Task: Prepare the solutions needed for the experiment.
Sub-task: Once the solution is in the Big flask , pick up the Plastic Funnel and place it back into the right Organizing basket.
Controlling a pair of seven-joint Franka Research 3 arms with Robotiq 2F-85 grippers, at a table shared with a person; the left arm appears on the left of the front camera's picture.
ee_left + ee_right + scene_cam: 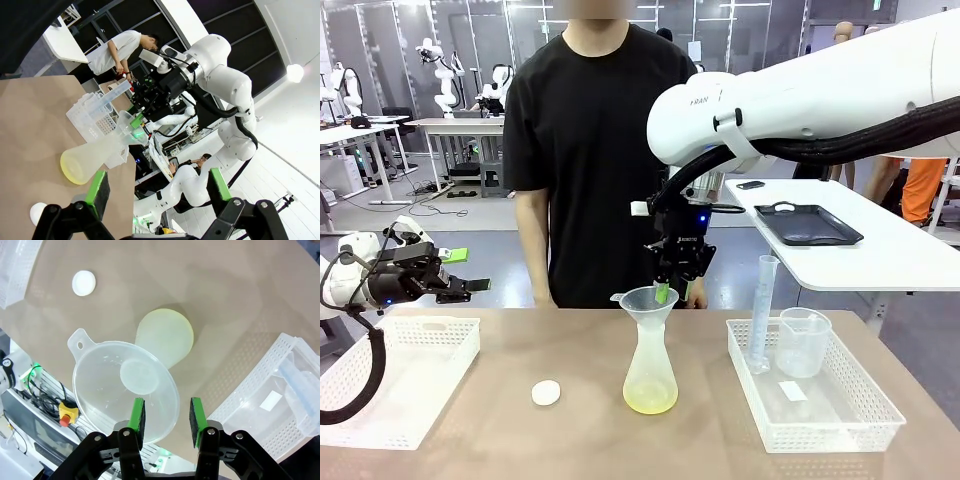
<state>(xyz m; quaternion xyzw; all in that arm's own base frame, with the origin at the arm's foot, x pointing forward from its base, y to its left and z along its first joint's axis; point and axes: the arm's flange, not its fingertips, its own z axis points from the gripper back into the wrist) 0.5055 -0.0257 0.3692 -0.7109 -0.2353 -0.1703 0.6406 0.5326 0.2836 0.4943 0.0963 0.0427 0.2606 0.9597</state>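
A clear conical flask (650,365) stands mid-table with the pale yellow-green solution (650,401) pooled in its base. A clear funnel (643,303) sits in its neck. My right gripper (665,291) hangs at the funnel's right rim. In the right wrist view it is open (167,415), its jaws straddling the rim of the funnel (125,390) without pressing it, and the solution (165,337) shows below. My left gripper (468,286) hovers open above the left basket. In the left wrist view it (157,187) is empty, facing the flask (95,156).
A white disc (546,393) lies left of the flask. The right white basket (817,427) holds a graduated cylinder (761,315) and a beaker (803,343). The left basket (400,385) is bare. A person stands at the far edge. A black tray (807,223) rests on a side table.
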